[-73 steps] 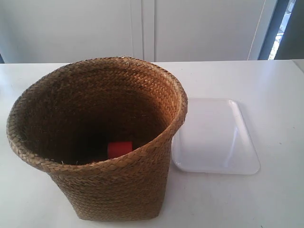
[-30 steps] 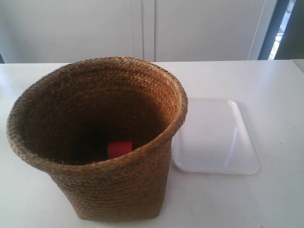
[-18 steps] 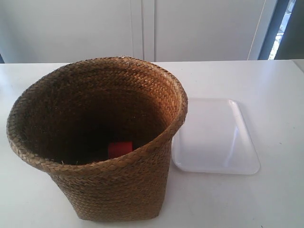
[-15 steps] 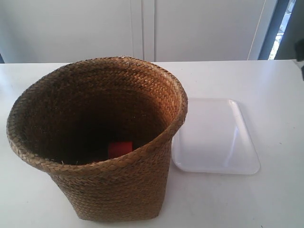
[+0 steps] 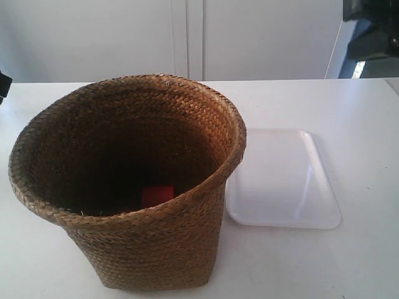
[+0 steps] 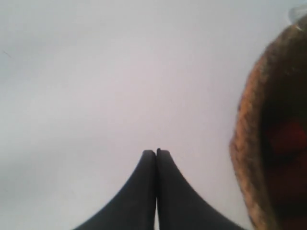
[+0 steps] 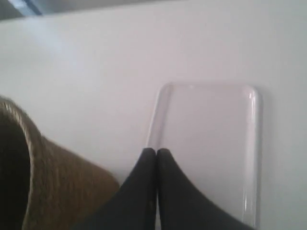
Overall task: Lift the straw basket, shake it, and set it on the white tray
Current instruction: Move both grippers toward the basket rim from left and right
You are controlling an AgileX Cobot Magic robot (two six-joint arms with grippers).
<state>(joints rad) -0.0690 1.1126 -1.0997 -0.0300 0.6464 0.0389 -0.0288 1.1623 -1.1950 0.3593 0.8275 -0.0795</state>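
Woven brown straw forms the straw basket (image 5: 143, 249), which stands upright on the white table (image 5: 361, 268), toward the exterior view's left and close to the camera. Its round rim flares wide, its base is narrower, and its inside is dark. A small red thing (image 5: 157, 195) lies at the bottom of it; its shape is hard to make out. The white tray (image 5: 287, 187) lies flat on the table just beside the basket, on the exterior view's right. The flared rim hides part of the tray's near edge in that view, and I cannot tell whether the two touch. The basket rests on the table, not on the tray.

The left gripper (image 6: 156, 153) has its two black fingers pressed tight together with nothing between them. It hangs over bare table, with the basket's rim off to one side and apart from it. The right gripper (image 7: 156, 152) is pinched together in the same way and holds nothing. It hangs high up, out past the tray's edge away from the basket, clear of both.

In the exterior view a dark part of the arm at the exterior view's right (image 5: 374, 25) shows in the upper corner, and a dark sliver (image 5: 3, 84) shows at the left edge. A pale wall (image 5: 262, 37) stands behind the table
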